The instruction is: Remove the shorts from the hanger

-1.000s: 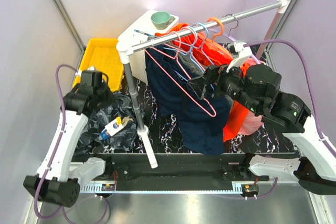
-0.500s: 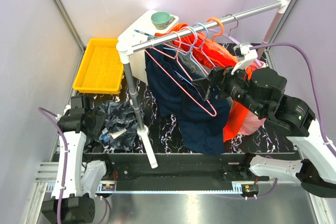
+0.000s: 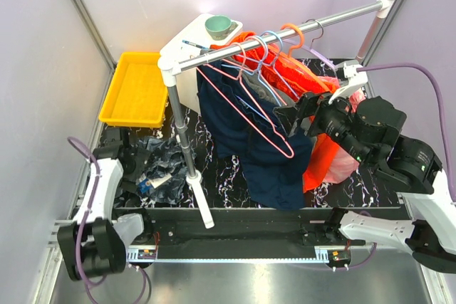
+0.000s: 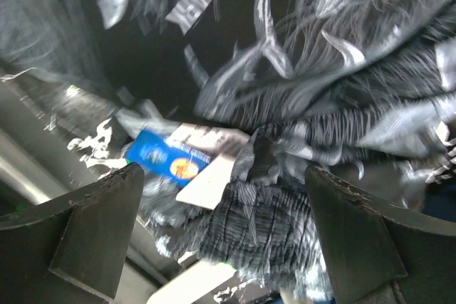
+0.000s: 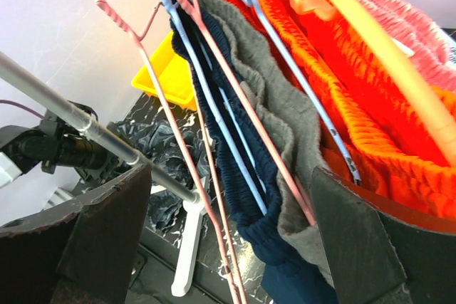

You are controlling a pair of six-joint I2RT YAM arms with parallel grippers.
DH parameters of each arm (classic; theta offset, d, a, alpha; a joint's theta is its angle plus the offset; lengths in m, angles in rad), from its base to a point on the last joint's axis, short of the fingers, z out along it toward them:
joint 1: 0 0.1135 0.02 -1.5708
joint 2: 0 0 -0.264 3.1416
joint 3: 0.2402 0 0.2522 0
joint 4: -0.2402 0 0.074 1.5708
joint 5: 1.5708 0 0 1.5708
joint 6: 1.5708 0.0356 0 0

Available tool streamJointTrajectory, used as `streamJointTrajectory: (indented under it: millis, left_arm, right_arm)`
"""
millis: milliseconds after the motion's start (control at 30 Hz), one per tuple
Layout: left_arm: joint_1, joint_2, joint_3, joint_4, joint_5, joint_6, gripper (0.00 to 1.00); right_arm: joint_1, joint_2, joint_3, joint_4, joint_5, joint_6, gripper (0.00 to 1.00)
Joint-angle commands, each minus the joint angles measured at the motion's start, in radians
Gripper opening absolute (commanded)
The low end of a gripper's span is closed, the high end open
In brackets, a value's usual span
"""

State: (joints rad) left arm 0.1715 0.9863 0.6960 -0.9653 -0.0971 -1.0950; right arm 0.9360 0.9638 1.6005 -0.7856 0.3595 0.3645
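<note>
The shorts [image 3: 162, 167], dark with pale leaf shapes, lie crumpled on the table left of the rack's post, off the hanger. They fill the left wrist view, where a blue and white tag [image 4: 182, 167] rests on the shorts [image 4: 299, 126]. My left gripper [image 3: 134, 157] sits low at their left edge, open [image 4: 228, 236], just above the fabric and holding nothing. The pink hanger [image 3: 251, 108] hangs bare on the rail. My right gripper [image 3: 283, 116] is open, just right of it. Between its fingers, further off, run the pink hanger's wires [image 5: 187, 156].
On the steel rail [image 3: 285, 30] also hang a navy garment [image 3: 274, 169], a grey one [image 5: 285, 126], an orange one [image 3: 324, 151] and a light blue hanger [image 5: 206, 101]. A yellow tray [image 3: 135, 90] is at the back left. The white rack foot [image 3: 201, 201] crosses the marbled table.
My left gripper opened and let go of the shorts, which now lie on the table. The left arm pulled back and down. The right gripper drew back to the right from the pink hanger.
</note>
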Motion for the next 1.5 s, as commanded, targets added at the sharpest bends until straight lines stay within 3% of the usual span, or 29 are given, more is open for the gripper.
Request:
streamJointTrajectory:
  millis: [0, 100, 333, 367, 433, 533, 600, 667, 967, 1133, 1333, 1433, 1467]
  left_arm:
    - [0.005, 0.093, -0.067, 0.175, 0.017, 0.021, 0.99]
    - [0.022, 0.194, -0.093, 0.217, 0.040, -0.012, 0.99]
    - [0.037, 0.261, -0.139, 0.381, 0.062, -0.049, 0.95]
    - [0.040, 0.258, -0.145, 0.407, 0.059, -0.048, 0.84]
    - [0.054, 0.243, -0.170, 0.434, 0.054, -0.039, 0.72]
    - [0.089, 0.175, -0.225, 0.529, 0.091, -0.011, 0.26]
    - [0.097, 0.140, -0.233, 0.556, 0.123, 0.004, 0.06]
    - [0.099, 0.138, -0.190, 0.510, 0.137, 0.027, 0.00]
    - [0.088, 0.029, 0.095, 0.162, 0.011, 0.044, 0.00]
    - [0.091, -0.136, 0.166, 0.125, -0.041, -0.045, 0.00]
    - [0.097, -0.065, 0.281, 0.065, -0.016, -0.029, 0.01]
    - [0.149, -0.003, 0.258, 0.092, 0.009, 0.012, 0.39]
    - [0.173, 0.018, 0.252, 0.092, 0.017, 0.017, 0.66]
  right_arm:
    - [0.003, -0.014, 0.022, 0.012, 0.067, -0.042, 1.00]
    - [0.003, -0.016, 0.019, 0.014, 0.073, -0.058, 1.00]
    - [0.003, -0.033, 0.010, 0.014, 0.104, -0.071, 1.00]
    - [0.003, -0.034, 0.007, 0.014, 0.114, -0.072, 1.00]
    - [0.001, -0.039, 0.004, 0.020, 0.122, -0.073, 1.00]
    - [0.001, -0.037, 0.006, 0.023, 0.127, -0.079, 1.00]
    - [0.003, -0.039, 0.006, 0.029, 0.131, -0.084, 1.00]
    - [0.003, -0.037, 0.006, 0.034, 0.130, -0.085, 1.00]
    - [0.003, -0.020, 0.018, 0.037, 0.101, -0.107, 1.00]
    - [0.003, -0.017, 0.021, 0.048, 0.096, -0.125, 1.00]
    - [0.003, -0.040, 0.009, 0.057, 0.096, -0.134, 1.00]
    - [0.003, -0.050, 0.006, 0.059, 0.099, -0.134, 1.00]
    - [0.003, -0.053, 0.004, 0.057, 0.102, -0.134, 1.00]
